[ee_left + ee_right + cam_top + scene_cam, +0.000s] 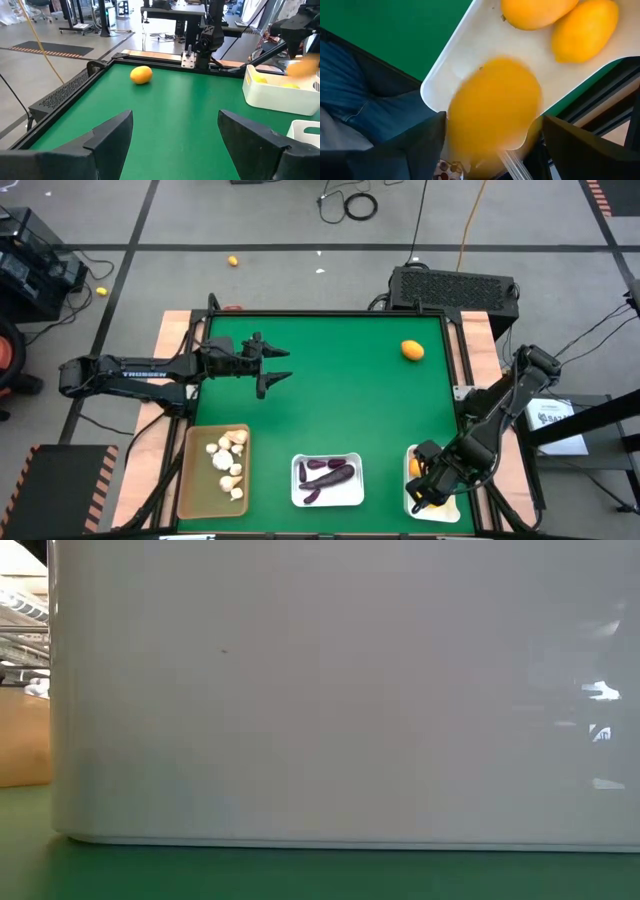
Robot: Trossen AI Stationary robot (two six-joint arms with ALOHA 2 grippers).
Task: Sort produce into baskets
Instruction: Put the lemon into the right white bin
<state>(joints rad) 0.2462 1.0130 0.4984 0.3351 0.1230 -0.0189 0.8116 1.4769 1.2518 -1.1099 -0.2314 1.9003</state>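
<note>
Right gripper (432,490) over right white basket (470,45), fingers spread, orange fruit (492,107) between them, looks just released: drop step. Left gripper (275,365) idle, spread. Next: fetch last orange (412,350) from far side of table (330,410).

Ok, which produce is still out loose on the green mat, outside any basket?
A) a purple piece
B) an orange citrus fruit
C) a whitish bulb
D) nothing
B: one orange citrus fruit lies alone on the mat near the far right corner, while the bulbs sit in the tan basket and the purple pieces in the middle white basket.
</note>
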